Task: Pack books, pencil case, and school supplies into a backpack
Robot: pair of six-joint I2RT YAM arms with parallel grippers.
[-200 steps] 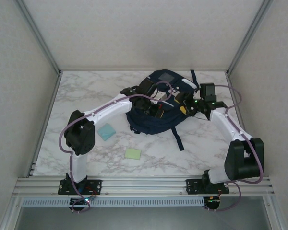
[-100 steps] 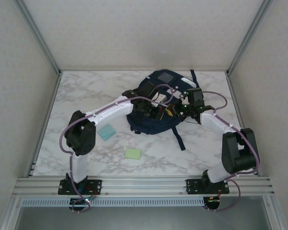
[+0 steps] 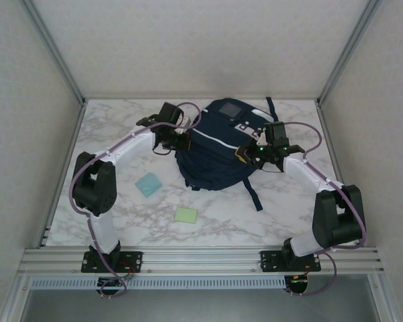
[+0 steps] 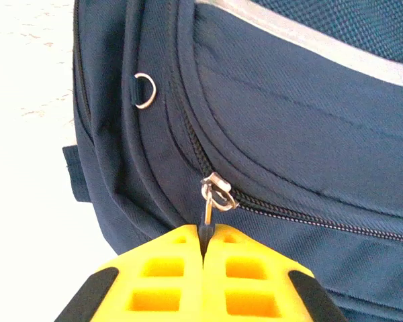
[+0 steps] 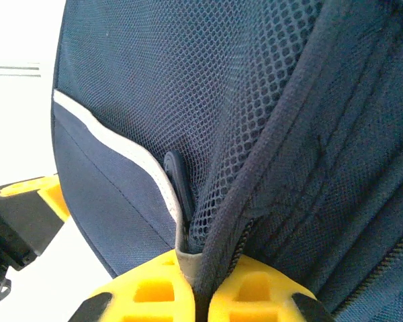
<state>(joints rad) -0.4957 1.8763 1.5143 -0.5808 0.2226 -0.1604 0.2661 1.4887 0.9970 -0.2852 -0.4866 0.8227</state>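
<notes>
The navy backpack [image 3: 211, 151] lies at the back middle of the table, its grey patch facing up. My left gripper [image 3: 181, 139] is at its left side, shut on the dark zipper pull [image 4: 206, 231] just below the metal slider [image 4: 218, 191]. The zipper's teeth [image 4: 309, 216] are joined to the right of the slider. At the backpack's right side, my right gripper [image 3: 247, 154] is shut on a fold of mesh and pale trim [image 5: 188, 258]. The books and pencil case are out of view. A light-blue pad [image 3: 148, 184] and a pale-green pad [image 3: 185, 215] lie on the table in front.
A dark strap [image 3: 251, 194] trails from the backpack toward the near right. The marble tabletop [image 3: 114, 127] is walled at the back and both sides. A small metal D-ring [image 4: 145, 90] hangs on the backpack's side near the zipper.
My left gripper has swung from over the backpack's middle to its left side, drawing the zipper along; the open top now looks closed. My right gripper moved in and shut on the backpack's right side.
</notes>
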